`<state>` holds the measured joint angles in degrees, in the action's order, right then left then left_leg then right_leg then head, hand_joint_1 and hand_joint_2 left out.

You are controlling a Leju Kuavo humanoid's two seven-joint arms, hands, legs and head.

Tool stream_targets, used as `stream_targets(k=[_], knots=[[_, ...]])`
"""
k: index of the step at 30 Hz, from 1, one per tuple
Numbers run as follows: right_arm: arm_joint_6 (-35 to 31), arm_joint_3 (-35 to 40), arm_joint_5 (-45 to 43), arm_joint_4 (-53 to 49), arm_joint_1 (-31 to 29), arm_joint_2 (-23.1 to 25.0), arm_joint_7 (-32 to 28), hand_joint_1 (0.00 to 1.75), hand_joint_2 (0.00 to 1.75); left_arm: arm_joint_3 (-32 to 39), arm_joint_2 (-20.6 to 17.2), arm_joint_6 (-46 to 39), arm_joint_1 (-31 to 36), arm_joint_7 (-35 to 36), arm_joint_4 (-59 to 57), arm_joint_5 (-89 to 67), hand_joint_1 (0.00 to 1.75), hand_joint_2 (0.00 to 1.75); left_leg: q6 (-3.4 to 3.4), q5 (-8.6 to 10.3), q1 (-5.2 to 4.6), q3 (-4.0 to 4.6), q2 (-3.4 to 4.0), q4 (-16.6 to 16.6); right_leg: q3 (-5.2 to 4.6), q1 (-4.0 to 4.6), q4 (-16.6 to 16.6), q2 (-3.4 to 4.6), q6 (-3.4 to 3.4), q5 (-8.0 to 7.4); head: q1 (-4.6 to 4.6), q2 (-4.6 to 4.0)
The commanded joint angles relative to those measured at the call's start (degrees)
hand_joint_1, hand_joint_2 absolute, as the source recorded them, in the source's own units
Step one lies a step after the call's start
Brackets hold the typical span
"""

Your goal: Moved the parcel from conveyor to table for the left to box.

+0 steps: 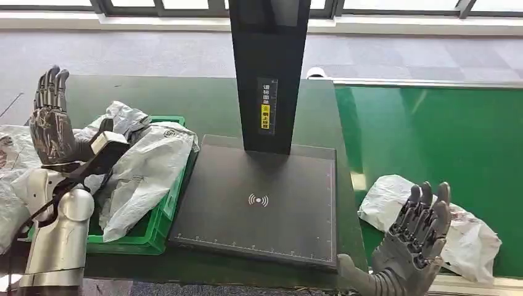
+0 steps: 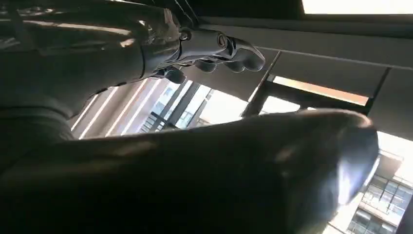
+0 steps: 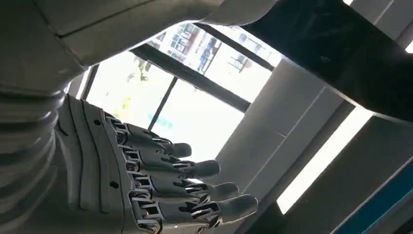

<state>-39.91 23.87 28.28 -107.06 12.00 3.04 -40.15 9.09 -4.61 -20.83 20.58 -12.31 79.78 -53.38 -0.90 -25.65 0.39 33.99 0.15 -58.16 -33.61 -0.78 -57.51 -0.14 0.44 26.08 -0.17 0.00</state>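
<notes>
Crumpled white plastic parcel (image 1: 432,225) lies on the green conveyor belt (image 1: 432,135) just beyond the empty, spread right hand (image 1: 416,237), probably poised to lift it onto the black scanning pad (image 1: 259,203), while the left hand (image 1: 52,120) waits empty and spread above the green plastic crate (image 1: 157,225) of bagged parcels.

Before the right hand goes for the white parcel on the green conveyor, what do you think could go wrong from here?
1. The parcel is a limp, crumpled bag lying near the conveyor edge; the open right hand may pinch loose film and let it slip.
2. The scanner's black post stands over the pad, so a high carry could clip it.
3. The green bin already looks heaped with bags under the raised left hand; another could spill.
</notes>
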Motion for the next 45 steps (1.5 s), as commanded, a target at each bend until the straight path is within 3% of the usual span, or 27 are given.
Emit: stream_targets(k=[1, 6, 7, 8, 10, 14, 18, 21, 25, 31, 32, 41, 45], knots=[[-0.09, -2.07, -0.17, 0.80, -0.18, 0.53, 0.15, 0.00, 1.75, -0.01, 1.84, -0.07, 0.14, 0.21, 0.37, 0.11, 0.00, 0.00, 0.03, 0.02, 0.03, -0.10, -0.09, 0.11, 0.14, 0.04, 0.14, -0.07, -0.03, 0.00, 0.00, 0.00], [-0.09, -2.07, -0.17, 0.80, -0.18, 0.53, 0.15, 0.00, 1.75, -0.01, 1.84, -0.07, 0.14, 0.21, 0.37, 0.11, 0.00, 0.00, 0.03, 0.02, 0.04, -0.11, -0.10, 0.10, 0.17, 0.04, 0.14, -0.09, -0.03, 0.00, 0.00, 0.00], [-0.09, -16.54, 13.43, 6.81, 4.05, 7.14, 6.56, 0.00, 1.75, 2.34, 12.51, 21.53, -12.26, -20.73, 13.15, 21.71, 0.00, 0.00, 0.02, 0.00, 0.02, -0.05, -0.06, 0.04, 0.09, 0.02, 0.05, -0.06, -0.02, 0.01, 0.00, 0.00], [-0.09, -19.49, 7.92, 10.27, 3.86, 3.83, 5.40, 0.00, 1.75, -3.73, 15.28, 24.46, -21.73, -24.73, 17.05, 46.53, 0.00, 0.00, 0.08, 0.00, -0.02, -0.33, -0.10, 0.29, 0.39, -0.03, 0.33, -0.09, 0.02, 0.01, 0.00, 0.00], [1.14, -24.86, 5.47, 15.21, 2.60, 3.73, 3.05, 0.00, 1.75, -10.39, 15.15, 21.49, -26.37, -27.69, 16.76, 52.10, 0.00, 0.00, 0.18, -0.02, -0.11, -0.78, 0.05, 0.65, 0.81, -0.12, 0.75, 0.06, 0.10, -0.04, 0.00, 0.00], [2.54, -31.25, 9.21, 26.13, -3.15, 4.08, 6.19, 0.00, 1.75, -13.19, 14.70, 19.46, -24.19, -27.69, 11.70, 58.50, 0.00, 0.00, 0.33, -0.46, -0.18, -0.66, -0.16, 0.17, 0.84, -0.18, 0.43, -0.14, 0.27, 0.31, 0.02, 0.00], [2.33, -31.43, 9.51, 26.71, -3.57, 4.49, 5.82, 0.00, 1.75, -12.91, 14.13, 19.36, -23.29, -27.67, 11.18, 58.72, 0.00, 0.00, 0.40, -0.52, -0.15, -0.42, 0.02, 0.06, 0.60, -0.14, 0.38, 0.03, 0.25, 0.25, 0.13, 0.00], [-0.09, -35.50, 18.08, 30.16, -4.59, 4.60, 13.28, 0.00, 1.75, -10.34, 16.34, 19.71, -23.17, -24.58, 11.67, 62.17, 0.00, 0.00, 0.47, -0.45, -0.13, -0.37, -0.11, 0.08, 0.63, -0.12, 0.42, -0.16, 0.36, 0.30, 0.11, 0.00], [-0.09, -43.00, 23.62, 35.42, -6.92, 4.54, 14.82, 0.00, 1.75, -7.04, 19.10, 16.60, -25.07, -22.48, 18.64, 60.05, 0.00, 0.00, 0.43, -0.47, -0.11, -0.42, -0.02, 0.06, 0.64, -0.09, 0.39, -0.05, 0.33, 0.28, 0.11, 0.00], [0.83, -48.44, 29.09, 34.55, -6.63, 5.31, 17.62, 0.00, 1.75, -6.50, 19.21, 16.34, -27.32, -20.42, 21.82, 57.06, 0.00, 0.00, 0.43, -0.49, -0.18, -0.38, 0.02, 0.05, 0.57, -0.17, 0.29, -0.01, 0.36, 0.32, 0.11, 0.00], [1.51, -49.80, 34.22, 36.12, -6.68, 4.70, 20.87, 0.00, 1.75, -6.65, 19.05, 16.75, -27.55, -21.08, 21.92, 57.31, 0.00, 0.00, 0.43, -0.50, -0.16, -0.33, -0.02, 0.01, 0.56, -0.16, 0.27, -0.06, 0.36, 0.33, 0.11, 0.00], [4.29, -59.69, 38.11, 53.55, -12.02, 0.21, 22.93, 0.00, 1.75, -5.74, 19.44, 14.92, -28.81, -22.96, 23.63, 58.26, 0.00, 0.00, 0.44, -0.51, -0.15, -0.39, -0.05, 0.04, 0.61, -0.14, 0.33, -0.06, 0.39, 0.32, 0.11, 0.00], [4.22, -59.70, 38.15, 53.57, -12.12, 0.39, 22.89, 0.00, 1.75, -5.79, 19.46, 14.89, -28.78, -22.96, 23.53, 58.27, 0.00, 0.00, 0.44, -0.51, -0.17, -0.38, -0.02, 0.03, 0.60, -0.16, 0.30, -0.07, 0.38, 0.33, 0.11, 0.00]])
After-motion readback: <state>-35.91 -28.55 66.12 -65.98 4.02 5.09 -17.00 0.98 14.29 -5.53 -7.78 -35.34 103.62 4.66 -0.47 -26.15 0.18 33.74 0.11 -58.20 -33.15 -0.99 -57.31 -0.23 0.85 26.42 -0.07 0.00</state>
